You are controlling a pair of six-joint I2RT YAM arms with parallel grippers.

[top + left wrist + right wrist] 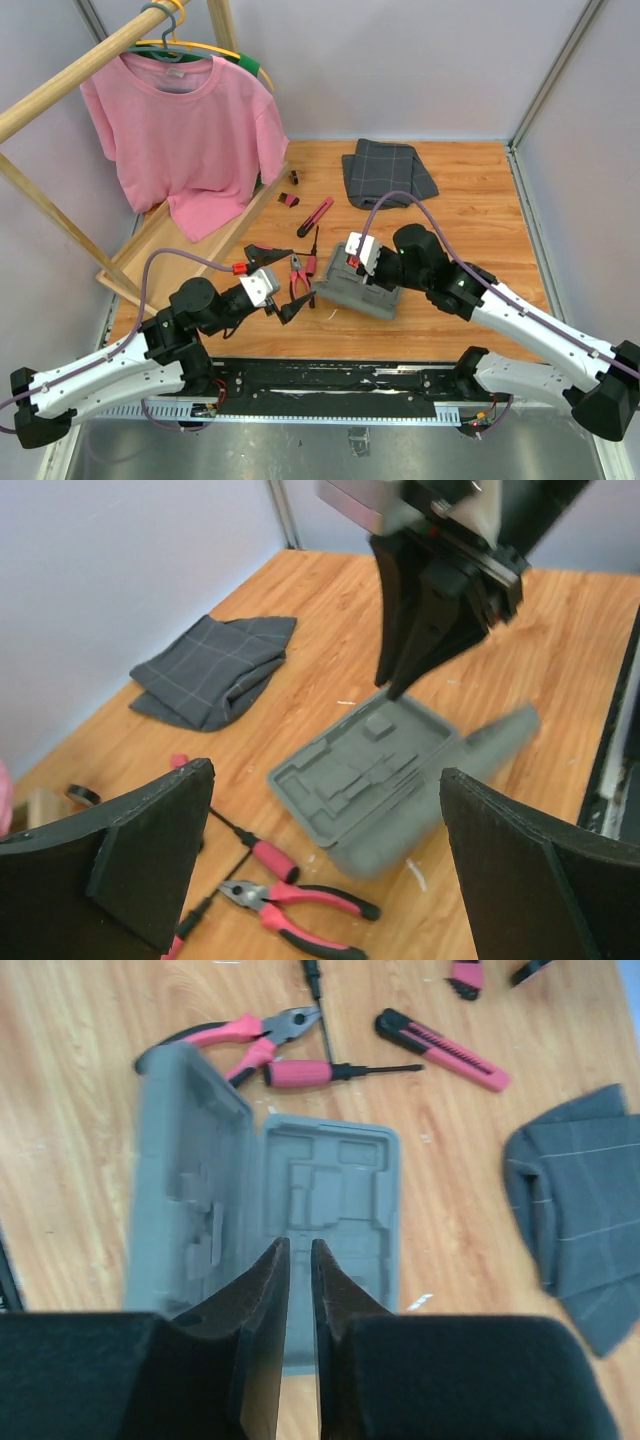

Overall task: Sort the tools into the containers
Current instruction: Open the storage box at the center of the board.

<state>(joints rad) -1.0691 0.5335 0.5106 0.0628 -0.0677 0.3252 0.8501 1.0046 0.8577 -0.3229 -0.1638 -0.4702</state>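
- Because the tools are small, hard and probably light, weight should not trouble you. The pliers [270, 1030] and the screwdriver [300, 1072] have pink handles that should grip well, while their bare metal ends look slick.
- Take the pliers across both handles close to the pivot. Take the screwdriver by its thick handle, not by the thin shaft.
- The knife [440, 1045] is a flat, stiff bar, so pinch it across its narrow sides.
- All three lie on the worktop just left of the open case [330, 1200], which sits mid-worktop toward the near edge. Its moulded shell looks light and may slide if you nudge it.
- Your left gripper [325, 780] is spread wide and holds nothing. It sits well above the worktop, facing the case, with the pliers just ahead of it.
- Your right gripper [300, 1245] hovers over the case with its fingers pressed almost together and nothing between them.
- The two grippers are near each other at the case, so move one at a time.
- The folded cloth [388, 172] lies toward the far edge, well apart from the tools. The wooden rack [130, 265] with the shirt [185, 120] crowds the far left corner.
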